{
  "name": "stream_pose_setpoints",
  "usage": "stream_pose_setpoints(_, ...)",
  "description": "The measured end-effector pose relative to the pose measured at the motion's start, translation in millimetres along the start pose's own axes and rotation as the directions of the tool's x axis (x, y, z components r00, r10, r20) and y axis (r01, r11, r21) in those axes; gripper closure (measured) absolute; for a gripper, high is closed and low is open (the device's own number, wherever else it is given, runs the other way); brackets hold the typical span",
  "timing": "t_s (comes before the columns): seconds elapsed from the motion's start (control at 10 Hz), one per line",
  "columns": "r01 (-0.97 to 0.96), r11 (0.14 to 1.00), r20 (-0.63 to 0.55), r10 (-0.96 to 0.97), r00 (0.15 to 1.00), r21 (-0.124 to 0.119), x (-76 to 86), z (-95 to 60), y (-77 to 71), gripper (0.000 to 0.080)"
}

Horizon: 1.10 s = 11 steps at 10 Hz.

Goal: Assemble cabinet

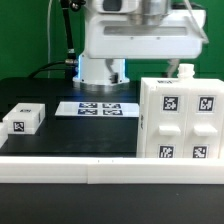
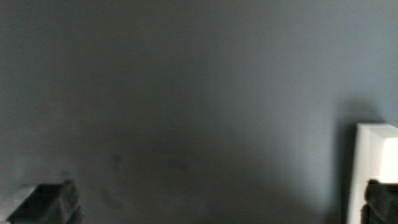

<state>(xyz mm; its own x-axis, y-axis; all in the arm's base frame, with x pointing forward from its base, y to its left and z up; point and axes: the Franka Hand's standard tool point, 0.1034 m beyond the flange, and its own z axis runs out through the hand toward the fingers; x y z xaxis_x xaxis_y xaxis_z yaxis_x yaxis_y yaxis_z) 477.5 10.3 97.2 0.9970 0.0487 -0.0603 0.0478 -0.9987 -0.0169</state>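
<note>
The jaws stand wide: in the wrist view the gripper (image 2: 214, 205) shows only its two dark fingertips (image 2: 50, 202) at opposite sides of the picture, with nothing between them. Under them lies the bare, dull, dark table (image 2: 178, 100). Beside one fingertip a white piece (image 2: 377, 150) comes into the picture; I cannot tell which part it is.

In the exterior view the white arm (image 1: 140, 35) rises at the far side of the table (image 1: 60, 140), and its open gripper shows at the top. The cabinet (image 1: 180, 120) stands upright on the table at the exterior view's right, near the front, its near face bearing four square tags. The small tagged block (image 1: 22, 120) lies well apart from it at the exterior view's left. Between them and farther back, the marker board (image 1: 98, 107) lies flat before the arm's base. A long white rail (image 1: 90, 170) runs along the near edge. Behind the table are a green wall and black cables (image 1: 60, 40).
</note>
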Motion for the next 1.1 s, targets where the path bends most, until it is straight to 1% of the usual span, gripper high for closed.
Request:
stream_pose_setpoints(0.1, -0.005, 1.0, -0.001, 0.005, 1.0, -0.006, -8.3, 6.3, 20.5, 0.0002)
stream_pose_setpoints(0.2, -0.021, 1.0, -0.003, 0.021, 1.0, -0.011, -14.1, 11.0, 34.1, 0.0002)
stream_pose_setpoints(0.3, 0.005, 1.0, -0.009, -0.005, 1.0, -0.019, -18.5, 15.6, 52.9, 0.0002)
stream_pose_setpoints(0.4, 0.012, 1.0, -0.01, -0.013, 1.0, -0.026, -22.3, 17.7, 75.1, 0.0002)
stream_pose_setpoints(0.5, 0.023, 0.999, -0.012, -0.023, 1.0, -0.03, -22.8, 16.5, 94.3, 0.0002)
stream_pose_setpoints(0.7, 0.024, 0.999, -0.011, -0.024, 1.0, -0.032, -24.3, 16.6, 101.9, 0.0002)
stream_pose_setpoints(0.9, 0.026, 0.999, -0.01, -0.026, 1.0, -0.035, -27.7, 16.6, 116.1, 0.0002)
stream_pose_setpoints(1.0, 0.032, 0.999, -0.007, -0.032, 0.999, -0.037, -30.5, 17.5, 125.2, 0.0002)
stream_pose_setpoints(1.1, 0.062, 0.997, 0.002, -0.062, 0.998, -0.035, -36.8, 21.7, 139.7, 0.0002)
